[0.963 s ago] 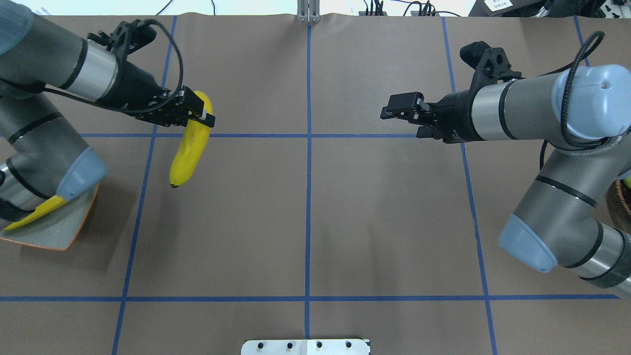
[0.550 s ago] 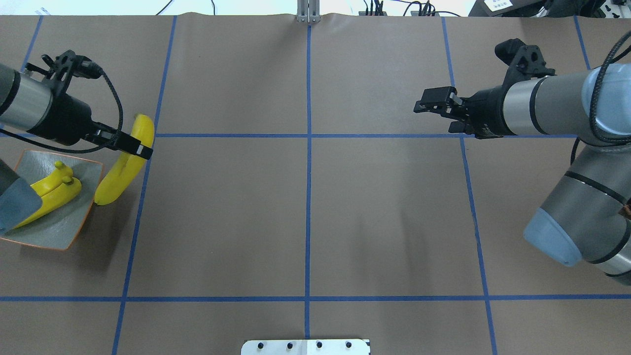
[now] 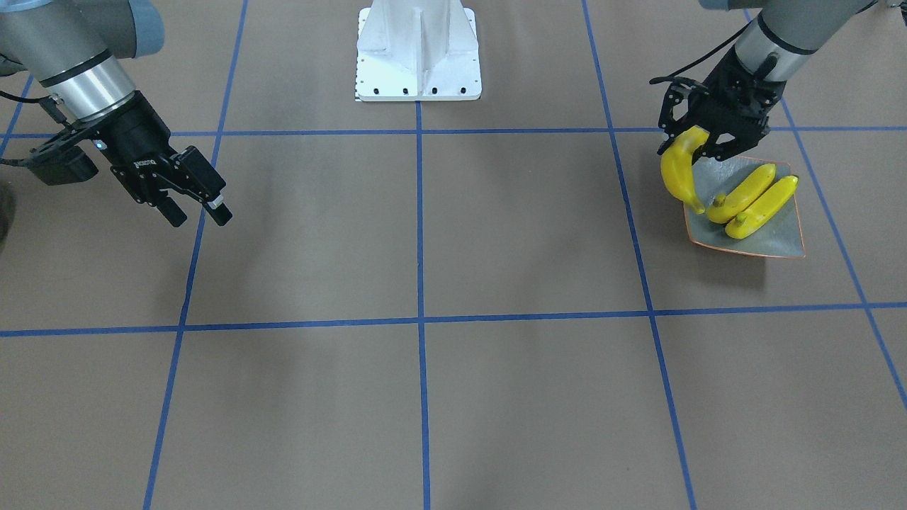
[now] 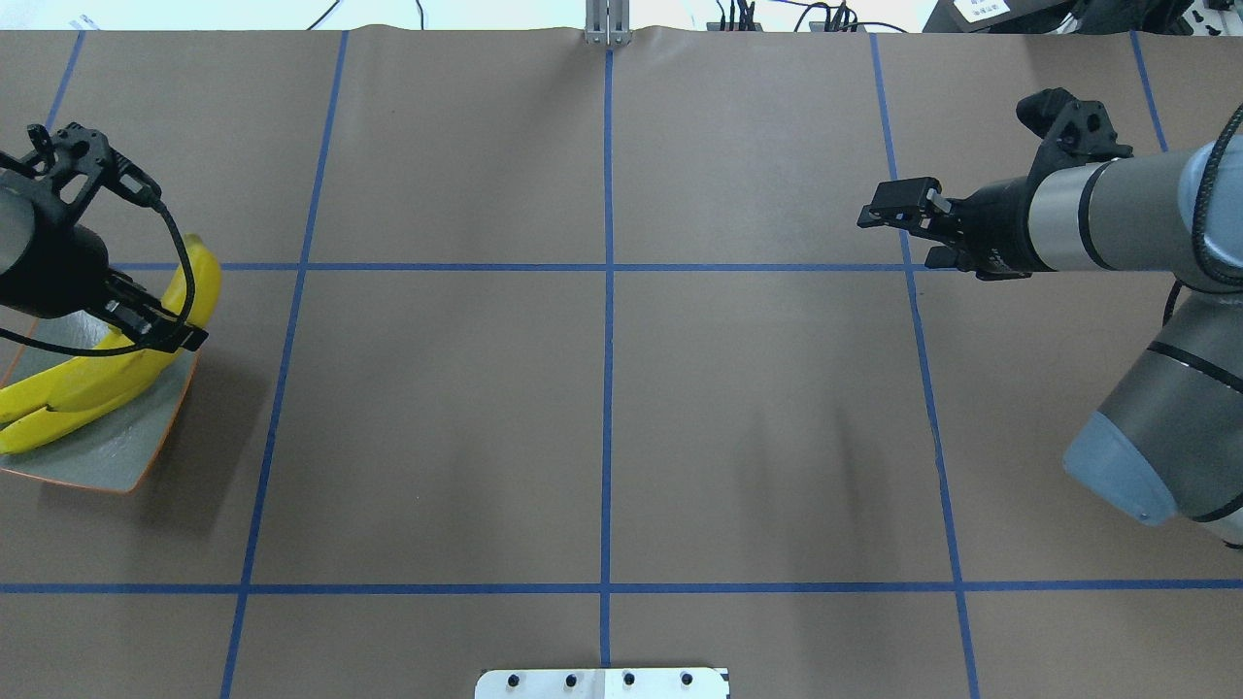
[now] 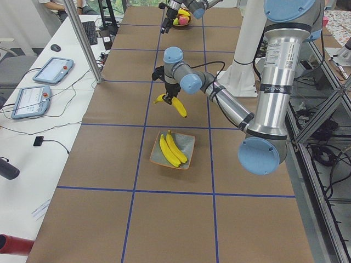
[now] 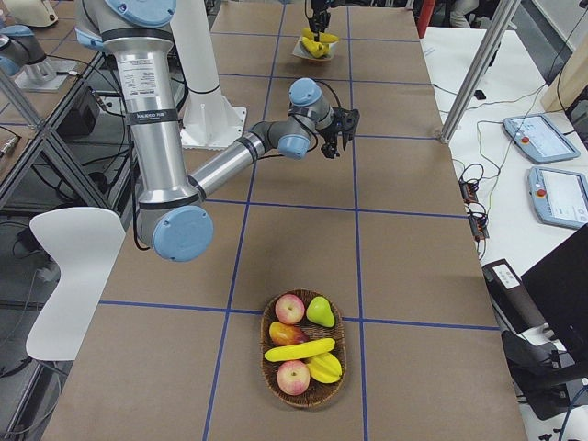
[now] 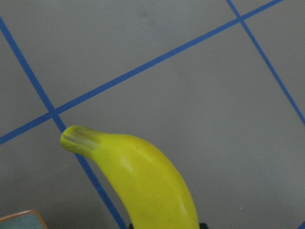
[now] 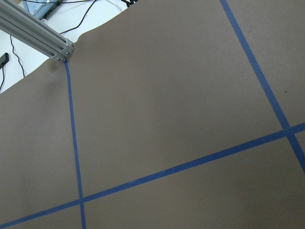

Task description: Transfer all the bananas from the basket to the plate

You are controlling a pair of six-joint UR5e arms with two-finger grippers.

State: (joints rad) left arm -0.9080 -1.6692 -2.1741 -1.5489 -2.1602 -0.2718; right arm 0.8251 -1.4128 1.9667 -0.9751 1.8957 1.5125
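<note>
The table was covered in brown paper, marked into large squares by blue tape lines, with a white metal mounting base at the robot's edge. Toward the end on the robot's left, the square grey-green glossy plate with a thin orange rim lay on the paper. Two bright yellow glossy toy bananas rested in it side by side, touching.

The left gripper was clamped around the middle of a third yellow banana. This one hung clear of the paper, its lower tip at the plate's corner nearest the table's middle. Whether it was over the dish or just beside it could not be told. The left wrist view showed one greenish-tipped end of it against the paper and a tape crossing.

The right gripper hung over bare paper, well apart from the plate, its jaws spread and holding nothing.

At the end on the robot's right, an oval woven wicker basket sat on the paper. In it a fourth yellow banana lay among red apples and a green pear.

Beyond the table's long edge stood a white desk with two tablet-like control pendants, loose cables and a slanted aluminium post. A white chair stood behind the robot.
</note>
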